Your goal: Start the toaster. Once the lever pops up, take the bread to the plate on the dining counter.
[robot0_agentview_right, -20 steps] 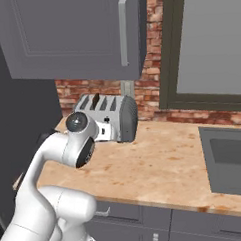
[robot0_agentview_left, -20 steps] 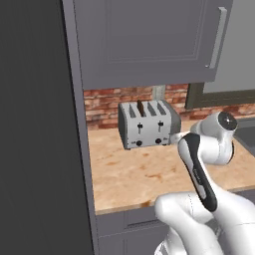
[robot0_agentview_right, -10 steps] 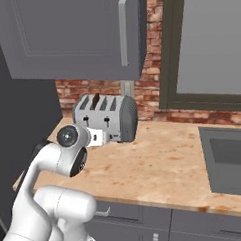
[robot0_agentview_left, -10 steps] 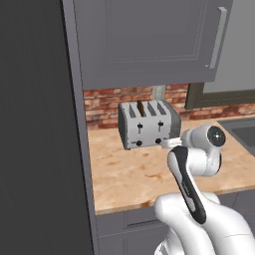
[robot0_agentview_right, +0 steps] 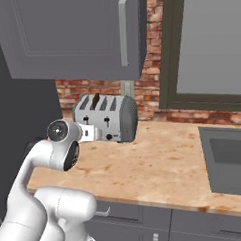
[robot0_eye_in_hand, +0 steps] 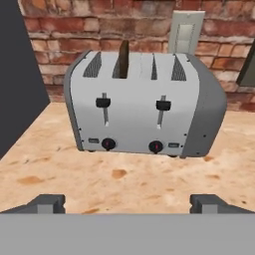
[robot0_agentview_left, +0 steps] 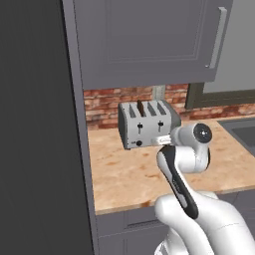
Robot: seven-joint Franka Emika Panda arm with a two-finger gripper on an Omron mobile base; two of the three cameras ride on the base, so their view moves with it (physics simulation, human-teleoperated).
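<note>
At frame centre in the hand view, the toaster (robot0_eye_in_hand: 144, 107); my pincer (robot0_eye_in_hand: 127, 203) gapes wide. I'd press the left lever (robot0_eye_in_hand: 103, 103), below the bread (robot0_eye_in_hand: 123, 59), straight down.

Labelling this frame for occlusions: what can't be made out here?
- Dark brown bread slice: lower part hidden inside a slot of the boxy silver four-slot toaster, hand view.
- Toaster's right front: covered by the white arm, left base view.
- Gripper: finger tips cut off by the bottom edge, hand view.
</note>
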